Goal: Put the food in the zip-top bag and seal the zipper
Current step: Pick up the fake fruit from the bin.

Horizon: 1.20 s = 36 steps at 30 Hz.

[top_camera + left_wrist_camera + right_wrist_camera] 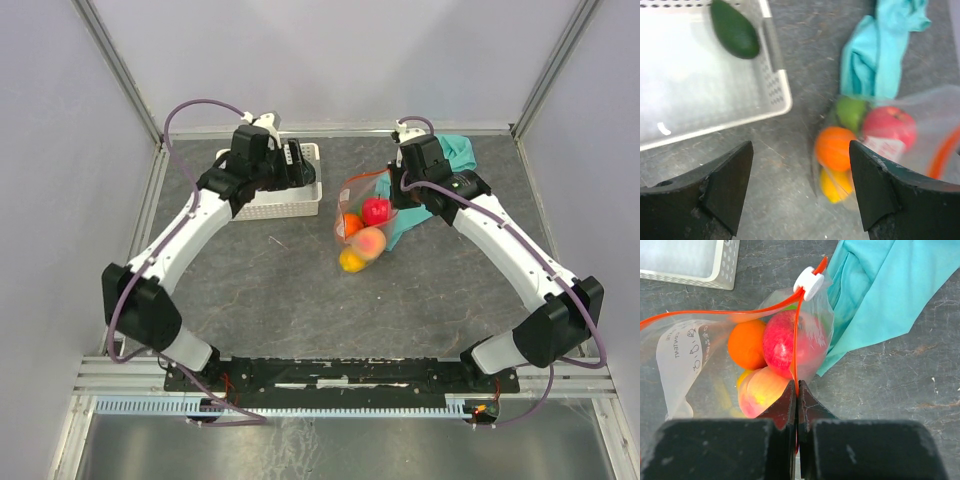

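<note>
The clear zip-top bag (357,205) lies mid-table with its mouth open. Inside it are a red fruit (790,342), an orange one (746,344), a peach-pink one (762,390), a yellow one (835,184) and a green one (850,112). My right gripper (797,387) is shut on the red-orange zipper strip (796,330), below its white slider (809,283), and holds that edge up. My left gripper (800,195) is open and empty, hovering over the right part of the basket. A dark green fruit (734,29) lies in the white basket (775,95).
A teal cloth (880,295) lies crumpled behind and to the right of the bag, partly under it. The white perforated basket (285,200) stands at the back left, under my left gripper (297,165). The enclosure walls border the table.
</note>
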Tool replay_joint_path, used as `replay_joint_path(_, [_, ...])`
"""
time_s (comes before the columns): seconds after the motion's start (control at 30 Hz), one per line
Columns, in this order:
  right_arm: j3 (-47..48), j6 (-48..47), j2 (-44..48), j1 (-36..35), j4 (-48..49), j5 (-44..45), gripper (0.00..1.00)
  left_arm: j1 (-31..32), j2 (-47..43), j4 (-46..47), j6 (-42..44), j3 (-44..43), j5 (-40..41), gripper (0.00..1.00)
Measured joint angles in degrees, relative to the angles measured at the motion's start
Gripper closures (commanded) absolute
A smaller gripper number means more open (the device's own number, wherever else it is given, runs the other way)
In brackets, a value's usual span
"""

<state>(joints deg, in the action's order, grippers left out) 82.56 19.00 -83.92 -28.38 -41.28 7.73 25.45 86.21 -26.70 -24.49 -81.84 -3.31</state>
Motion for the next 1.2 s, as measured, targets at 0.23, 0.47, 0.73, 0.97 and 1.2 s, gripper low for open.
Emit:
replay_joint_path(0.23, [0.0, 0.2, 0.0, 0.0, 0.2, -0.9, 0.98, -4.6, 11.3, 5.2, -2.8, -0.1, 3.8, 0.07])
replay_joint_path(0.47, [0.0, 0.2, 0.0, 0.0, 0.5, -1.7, 0.98, -7.0, 22.7, 10.2, -8.8, -2.7, 4.3, 0.06])
replay_joint_path(0.73, [0.0, 0.2, 0.0, 0.0, 0.6, -2.3, 0.98, -9.0, 32.5, 19.2, -18.1, -4.5, 0.6, 0.06])
replay_joint_path(0.97, [0.0, 0.2, 0.0, 0.0, 0.6, -2.8, 0.98, -10.0, 37.2, 26.3, -23.2, -6.1, -1.6, 0.10])
replay_joint_path(1.2, [0.0, 0.2, 0.0, 0.0, 0.5, -2.7, 0.98, -10.3, 42.2, 30.4, -25.9, -8.6, -3.3, 0.19])
